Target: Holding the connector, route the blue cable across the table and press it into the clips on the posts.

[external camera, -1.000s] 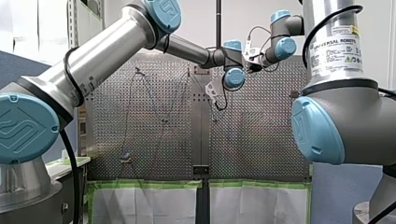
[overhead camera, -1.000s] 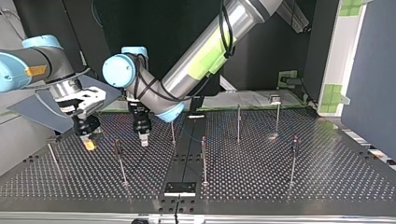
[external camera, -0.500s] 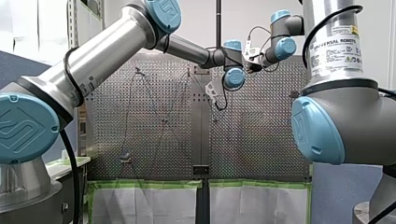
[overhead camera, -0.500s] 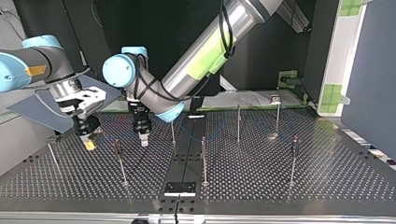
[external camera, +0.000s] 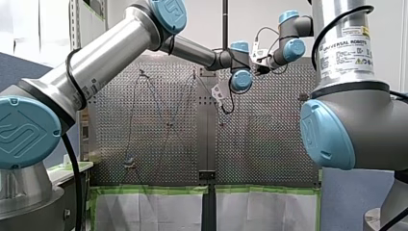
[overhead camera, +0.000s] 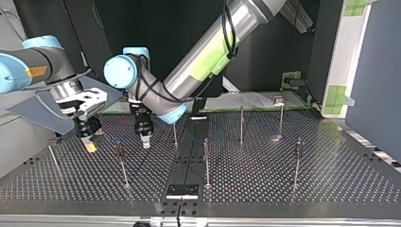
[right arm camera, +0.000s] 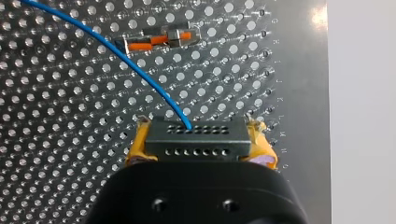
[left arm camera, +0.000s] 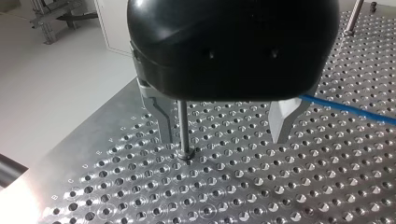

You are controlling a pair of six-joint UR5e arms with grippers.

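Right wrist view puts your right hand (right arm camera: 198, 145) nearest, its yellow pads (right arm camera: 135, 149) clenched on the dark connector (right arm camera: 196, 133). The blue cable (right arm camera: 126, 55) leaves the connector's far face and arcs away over the bench (right arm camera: 56, 140). Further out it passes near an orange-and-metal clip on top of an upright post.

The left wrist view shows what that one cannot. Your left hand (left arm camera: 222, 133) is released, with its metal fingers (left arm camera: 161, 116) spread. A thin post (left arm camera: 183, 123) stands between them, just beside one finger, and the cable runs past beyond the other.

In the top view both hands hang low around nine o'clock, the left nearer the centre. Other posts (overhead camera: 241, 125) stand out toward three o'clock. The grip on the connector is too small to read there.
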